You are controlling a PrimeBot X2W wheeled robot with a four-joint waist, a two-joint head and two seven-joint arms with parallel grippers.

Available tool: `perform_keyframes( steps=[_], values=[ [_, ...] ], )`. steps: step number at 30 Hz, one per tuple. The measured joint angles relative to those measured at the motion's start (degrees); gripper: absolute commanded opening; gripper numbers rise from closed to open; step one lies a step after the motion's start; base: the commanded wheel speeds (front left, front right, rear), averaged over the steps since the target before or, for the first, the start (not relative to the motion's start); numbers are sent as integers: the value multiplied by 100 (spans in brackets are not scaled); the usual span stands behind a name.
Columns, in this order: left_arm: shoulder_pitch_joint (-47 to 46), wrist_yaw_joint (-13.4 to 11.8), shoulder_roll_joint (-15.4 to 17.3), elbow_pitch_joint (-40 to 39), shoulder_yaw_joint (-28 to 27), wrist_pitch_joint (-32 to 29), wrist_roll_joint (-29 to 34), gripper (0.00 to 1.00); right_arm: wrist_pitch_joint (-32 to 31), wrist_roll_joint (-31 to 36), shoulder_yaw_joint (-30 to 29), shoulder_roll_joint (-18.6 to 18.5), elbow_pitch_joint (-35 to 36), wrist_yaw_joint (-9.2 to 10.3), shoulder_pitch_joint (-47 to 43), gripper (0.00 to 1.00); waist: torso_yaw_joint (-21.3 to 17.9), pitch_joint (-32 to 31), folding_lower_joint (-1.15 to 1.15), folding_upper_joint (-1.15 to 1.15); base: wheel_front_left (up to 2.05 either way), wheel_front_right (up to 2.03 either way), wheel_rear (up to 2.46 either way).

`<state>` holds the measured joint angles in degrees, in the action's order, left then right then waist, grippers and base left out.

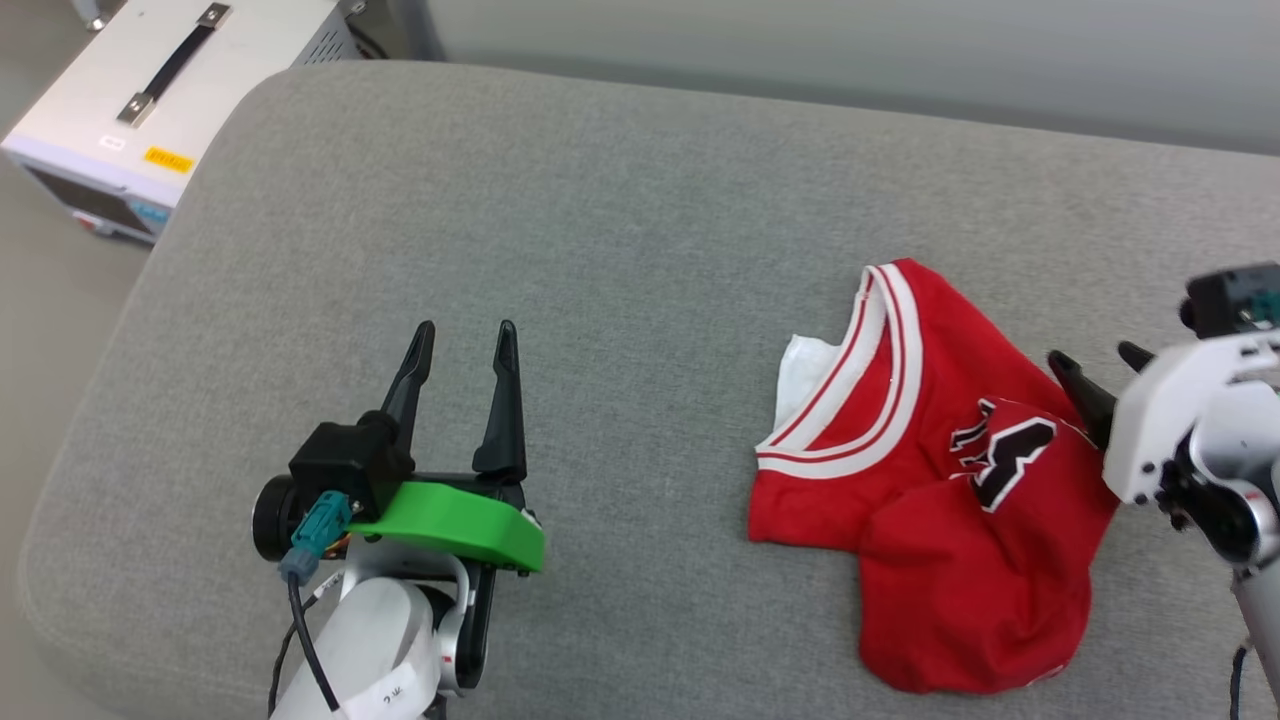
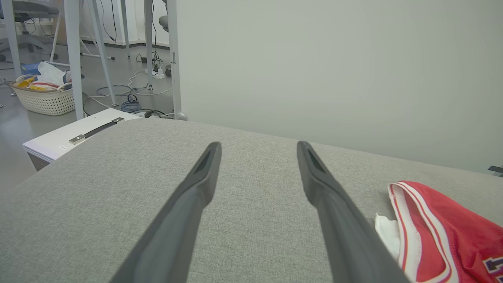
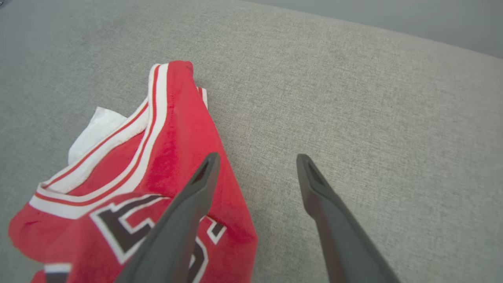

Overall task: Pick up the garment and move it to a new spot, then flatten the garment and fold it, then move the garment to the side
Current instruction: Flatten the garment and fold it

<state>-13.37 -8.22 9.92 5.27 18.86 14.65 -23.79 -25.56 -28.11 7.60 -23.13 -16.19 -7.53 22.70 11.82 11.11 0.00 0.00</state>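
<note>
Hovering spread wide — left fingers (image 1: 502,400) over cushion (image 1: 620,250), right fingers (image 1: 1085,397) above garment (image 1: 900,460) edge — both empty.

The left pincer (image 2: 259,147) gapes above grey cushion (image 2: 118,188), garment (image 2: 444,228) alongside.

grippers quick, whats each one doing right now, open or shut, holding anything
Left gripper: open, holding nothing, over the bare grey cushion.
Right gripper: open, holding nothing, at the right edge of the garment.
</note>
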Motion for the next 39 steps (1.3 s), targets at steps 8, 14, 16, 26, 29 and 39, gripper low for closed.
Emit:
perform_keyframes(
  steps=[8, 14, 16, 26, 29, 39],
  values=[
    [-155, 275, -336, -1, -163, 1, 191, 100, -757, -628, 1501, -457, -692, 0, 1127, 100, 326, 352, 0, 0, 0, 0, 0],
    [-179, 447, -501, 38, -274, 1, 338, 100, -1641, -1033, 1946, -527, -1550, 3, 1439, 100, 529, 527, 0, 0, 0, 0, 0],
    [-177, 489, -531, 77, -322, 1, 371, 100, -1867, -1127, 1946, -492, -1699, 0, 1557, 47, 556, 547, 0, 0, 0, 0, 0],
    [-115, 646, -602, 229, -559, 1, 523, 100, -1077, -1255, 1769, -298, -1588, -1, 1621, 0, 327, 317, 0, 0, 0, 0, 0],
    [-51, 665, -600, 274, -613, 1, 571, 100, -735, -1240, 1469, -396, -1371, -1, 1611, 0, 203, 207, 0, 0, 0, 0, 0],
    [168, 699, -579, 349, -660, 1, 660, 100, -266, -923, -291, -415, -917, 0, -142, 0, -319, -112, 0, 0, 0, 0, 0]
  ],
)
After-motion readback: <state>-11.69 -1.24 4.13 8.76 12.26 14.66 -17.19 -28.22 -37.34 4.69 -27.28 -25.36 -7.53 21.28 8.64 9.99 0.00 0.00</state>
